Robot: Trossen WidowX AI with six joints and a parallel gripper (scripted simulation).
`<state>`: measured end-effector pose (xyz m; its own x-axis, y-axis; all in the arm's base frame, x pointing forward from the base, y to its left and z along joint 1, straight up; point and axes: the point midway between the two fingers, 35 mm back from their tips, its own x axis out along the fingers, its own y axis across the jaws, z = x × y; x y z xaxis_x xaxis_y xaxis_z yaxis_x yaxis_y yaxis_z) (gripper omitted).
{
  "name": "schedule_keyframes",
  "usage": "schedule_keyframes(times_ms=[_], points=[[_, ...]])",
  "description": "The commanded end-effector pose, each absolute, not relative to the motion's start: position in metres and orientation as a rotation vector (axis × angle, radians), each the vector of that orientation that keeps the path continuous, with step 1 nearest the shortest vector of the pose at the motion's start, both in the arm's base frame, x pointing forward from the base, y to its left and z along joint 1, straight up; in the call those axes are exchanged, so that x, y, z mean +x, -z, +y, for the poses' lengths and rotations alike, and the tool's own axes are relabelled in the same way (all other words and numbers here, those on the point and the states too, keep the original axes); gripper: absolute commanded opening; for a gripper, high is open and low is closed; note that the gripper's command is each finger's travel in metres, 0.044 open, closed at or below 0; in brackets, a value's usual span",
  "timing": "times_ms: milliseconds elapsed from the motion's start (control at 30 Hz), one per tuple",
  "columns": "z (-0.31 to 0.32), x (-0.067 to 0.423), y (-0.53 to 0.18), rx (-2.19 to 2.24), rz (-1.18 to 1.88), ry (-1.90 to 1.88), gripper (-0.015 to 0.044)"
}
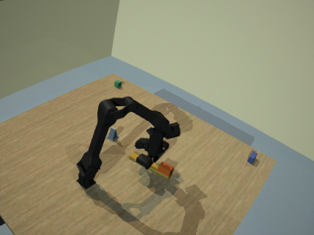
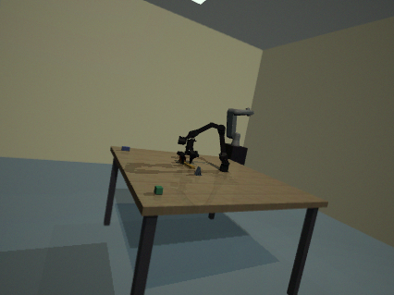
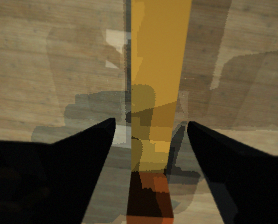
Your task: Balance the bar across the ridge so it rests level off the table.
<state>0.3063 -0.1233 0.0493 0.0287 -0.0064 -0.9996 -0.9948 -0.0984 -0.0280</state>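
The bar [image 1: 133, 156] [image 2: 189, 165] [image 3: 160, 75] is long and yellow with an orange end [image 1: 166, 168] [image 3: 150, 197], and it lies flat on the wooden table [image 1: 221, 189]. My gripper [image 1: 146, 160] [image 2: 190, 157] [image 3: 151, 124] is open and low over the bar, near the orange end. One finger stands on each side of the bar, with a gap showing on both sides in the wrist view. The ridge [image 1: 113, 134] [image 2: 198, 170], a small blue wedge, stands apart from the bar, to the left near the arm.
A green cube [image 1: 118, 83] [image 2: 158, 190] sits near the table's far corner. A blue cube [image 1: 252, 157] [image 2: 125, 148] sits near the right edge. The arm's base [image 1: 86, 174] stands on the table to the left of the bar.
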Motion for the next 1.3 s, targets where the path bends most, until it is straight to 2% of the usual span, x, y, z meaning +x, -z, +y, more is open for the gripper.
schedule_keyframes(times_ms=[0, 200, 433, 533, 1267], points=[[-0.123, 0.306, -0.049, -1.3, 1.146, -1.256, 0.0289], [-0.123, 0.306, -0.049, -1.3, 1.146, -1.256, 0.0131], [-0.123, 0.306, -0.049, -1.3, 1.146, -1.256, 0.0085], [-0.124, 0.307, -0.053, -1.301, 1.146, -1.256, 0.0006], [-0.125, 0.31, -0.108, -1.304, 1.147, -1.257, 0.0]])
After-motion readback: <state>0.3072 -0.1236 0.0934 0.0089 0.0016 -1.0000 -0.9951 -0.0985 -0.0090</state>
